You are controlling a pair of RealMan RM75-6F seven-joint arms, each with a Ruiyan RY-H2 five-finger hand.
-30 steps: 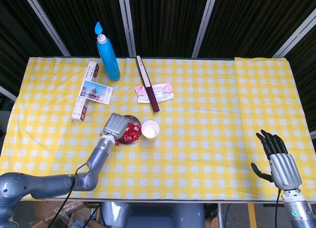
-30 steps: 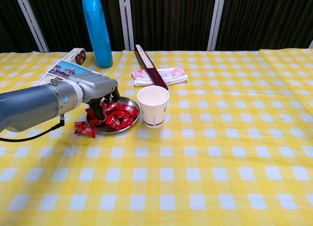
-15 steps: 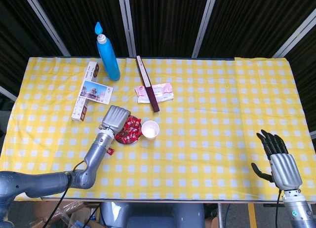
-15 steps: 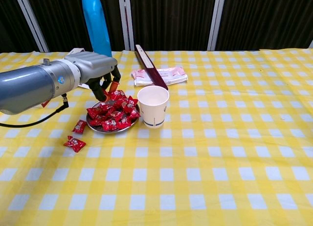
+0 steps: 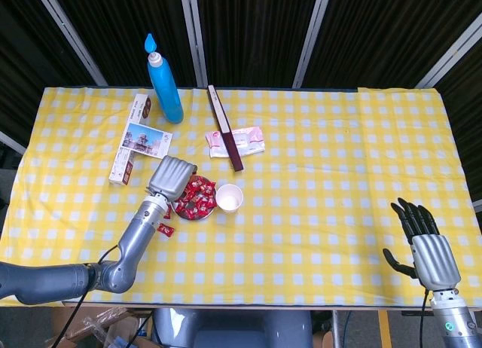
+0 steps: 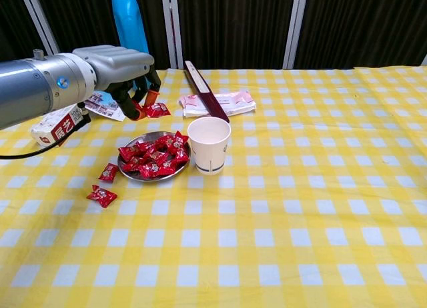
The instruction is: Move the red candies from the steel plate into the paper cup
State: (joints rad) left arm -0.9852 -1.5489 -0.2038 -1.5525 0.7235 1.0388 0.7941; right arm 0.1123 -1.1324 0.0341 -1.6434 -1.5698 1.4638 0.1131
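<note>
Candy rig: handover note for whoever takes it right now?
Left hand is raised above the steel plate, pinching one red candy in its fingers.
Right hand is open, idle at the table's near right edge.
Plate holds a pile of candies; paper cup stands just right of it, contents not visible.
Two stray candies lie on the cloth left of the plate.
Left to do: drop the held candy in the cup, then the rest.

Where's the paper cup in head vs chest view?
Head view: paper cup left of centre, just right of the steel plate.
Chest view: paper cup left of centre, just right of the steel plate.
Shared landmark: the blue bottle behind it, further left.
</note>
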